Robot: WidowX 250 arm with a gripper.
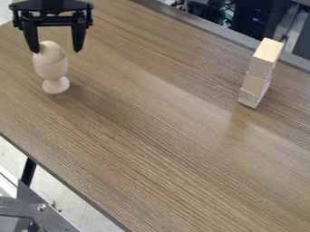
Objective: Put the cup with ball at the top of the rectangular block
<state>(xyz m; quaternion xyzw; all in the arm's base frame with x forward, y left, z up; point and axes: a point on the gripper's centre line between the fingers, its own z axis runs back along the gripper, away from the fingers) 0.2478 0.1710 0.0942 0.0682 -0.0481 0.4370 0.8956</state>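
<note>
A: Where do the edges run?

B: The tabletop (151, 136) has one edge slanting from the left side down to the bottom, with a black leg (28, 171) and pale floor (54, 183) below it. The far edge slants from the top to the right side. The block stack (255, 84) stands near that far edge, and a wide stretch of wood grain lies between it and the egg cup (51, 69).

A: And the surfaces?

B: Brown, streaky grain on the tabletop, with a soft sheen near the stack. The blocks are pale, straight-sided wood, piled a little unevenly, the top one a tall rectangle.

A: What about the cup itself?

B: Pale, smooth wood, upright at the upper left: a rounded bowl, narrow neck and flared foot, with a wooden egg (50, 49) sitting in it, dome up.

A: Is the tool (57, 50) on it?

B: Its two black fingers are apart, pointing down around the egg's height. One tip overlaps the egg's side in view; whether they touch, I can't tell.
</note>
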